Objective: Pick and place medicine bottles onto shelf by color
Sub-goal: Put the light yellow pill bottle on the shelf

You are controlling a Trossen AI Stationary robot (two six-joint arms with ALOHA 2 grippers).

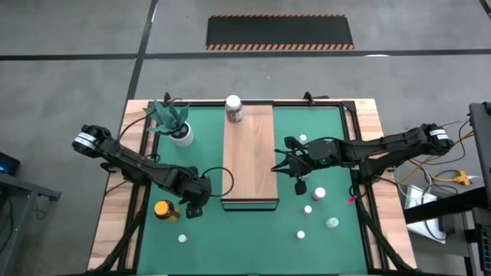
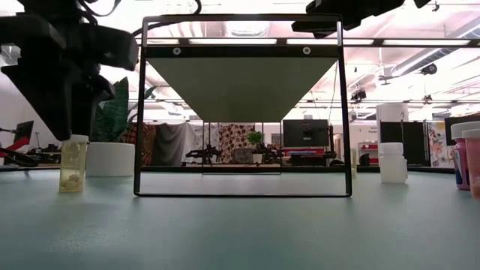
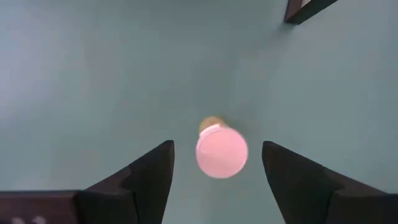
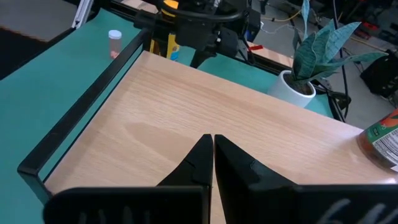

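A small bottle with a pink cap [image 3: 222, 151] stands upright on the green mat [image 1: 322, 123], near the shelf's near left corner. My left gripper [image 1: 193, 205] points down over it, open, one finger on each side of the cap with a gap to both. The low view shows the bottle [image 2: 73, 161] just under the dark gripper. My right gripper [image 4: 213, 138] is shut and empty, hovering above the right part of the wooden shelf [image 1: 248, 153]. A white-lidded jar [image 1: 233, 107] stands on the shelf's far end.
An amber jar with a yellow lid [image 1: 163, 209] stands just left of my left gripper. Another small bottle [image 1: 182, 238] is nearer the table's near edge. Several small bottles [image 1: 319, 193] stand on the mat right of the shelf. A potted plant [image 1: 181, 134] sits at the far left.
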